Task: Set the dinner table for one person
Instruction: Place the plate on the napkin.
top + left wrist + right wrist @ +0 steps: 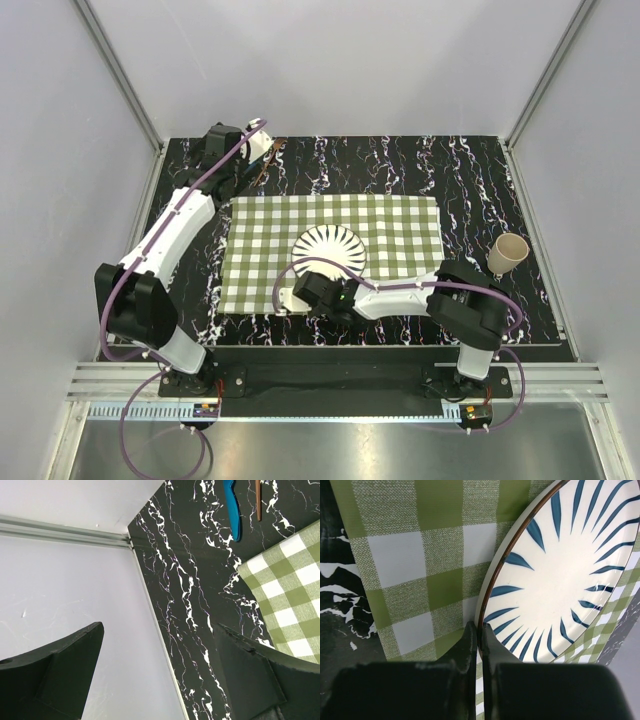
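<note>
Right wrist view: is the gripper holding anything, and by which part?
The right gripper pinches the plate by its brown rim; the left gripper is open, holding nothing.

The left arm (pixel 175 232) is built from smooth white shells joined by bulky black housings, the largest a rounded black block at the shoulder. The right arm (pixel 395 298) is of the same make: a white shell in the middle, black blocks at either end. A thin purple cable (pixel 123 435) runs along each arm, looping free at the joints and trailing below the black bases (pixel 190 384). The left pincer (pixel 159 627) has two thick matte black fingers (pixel 60 675), wedge-shaped with flat slanted faces. The right pincer (pixel 479 627) is of the same black plastic, its fingers (pixel 468 645) wedge-shaped too, set on a broad dark body.
</note>
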Motion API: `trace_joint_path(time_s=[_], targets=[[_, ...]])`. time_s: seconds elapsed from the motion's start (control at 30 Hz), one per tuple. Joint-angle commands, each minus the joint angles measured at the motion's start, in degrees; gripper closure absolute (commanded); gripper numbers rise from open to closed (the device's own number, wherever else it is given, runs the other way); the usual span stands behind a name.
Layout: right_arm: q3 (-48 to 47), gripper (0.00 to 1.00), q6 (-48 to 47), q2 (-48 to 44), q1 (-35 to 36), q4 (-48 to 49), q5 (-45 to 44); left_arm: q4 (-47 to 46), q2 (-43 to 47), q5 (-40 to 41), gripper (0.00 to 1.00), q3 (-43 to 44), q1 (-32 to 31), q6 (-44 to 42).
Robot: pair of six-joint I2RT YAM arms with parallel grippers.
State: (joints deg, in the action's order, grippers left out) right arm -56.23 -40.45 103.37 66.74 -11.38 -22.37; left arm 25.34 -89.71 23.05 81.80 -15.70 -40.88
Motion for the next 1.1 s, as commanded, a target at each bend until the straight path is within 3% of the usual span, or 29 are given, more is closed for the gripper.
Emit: trace_joint_path(time_s=[0.0, 0.5, 0.57, 0.6, 0.83, 0.97, 1.07], targets=[[0.33, 1.0, 2.65, 2.27, -1.88, 0.3, 2.86, -2.32, 2.0, 1.39, 0.01, -0.59, -0.03, -0.6], [1.38, 1.0, 3.09, 2.45, -2.84, 0.65, 1.45, -2.4, 1.91, 1.21, 0.01, -0.94, -0.29, -0.43], [1.47, 0.88, 2.57, 2.45, -2.84, 0.57, 1.1, -2.4, 1.65, 1.21, 0.01, -0.77, -0.29, -0.51], [1.56, 0.74, 2.3, 2.36, -2.76, 0.57, 0.84, -2.4, 1.73, 1.21, 0.01, -0.68, -0.29, -0.51], [0.6, 0.39, 2.04, 0.6, -2.76, -1.8, 0.92, -2.58, 0.94, 0.51, 0.01, -1.91, -0.29, -1.04], [-3.34, 0.3, 2.13, -4.57, -3.28, -5.48, 3.64, -2.67, 0.07, -0.55, 0.01, -3.66, -0.29, -0.95], [-9.66, 0.3, 3.18, -6.08, -3.98, -9.79, 4.53, -2.67, -0.64, -1.51, 0.01, -4.54, -0.38, 0.27]])
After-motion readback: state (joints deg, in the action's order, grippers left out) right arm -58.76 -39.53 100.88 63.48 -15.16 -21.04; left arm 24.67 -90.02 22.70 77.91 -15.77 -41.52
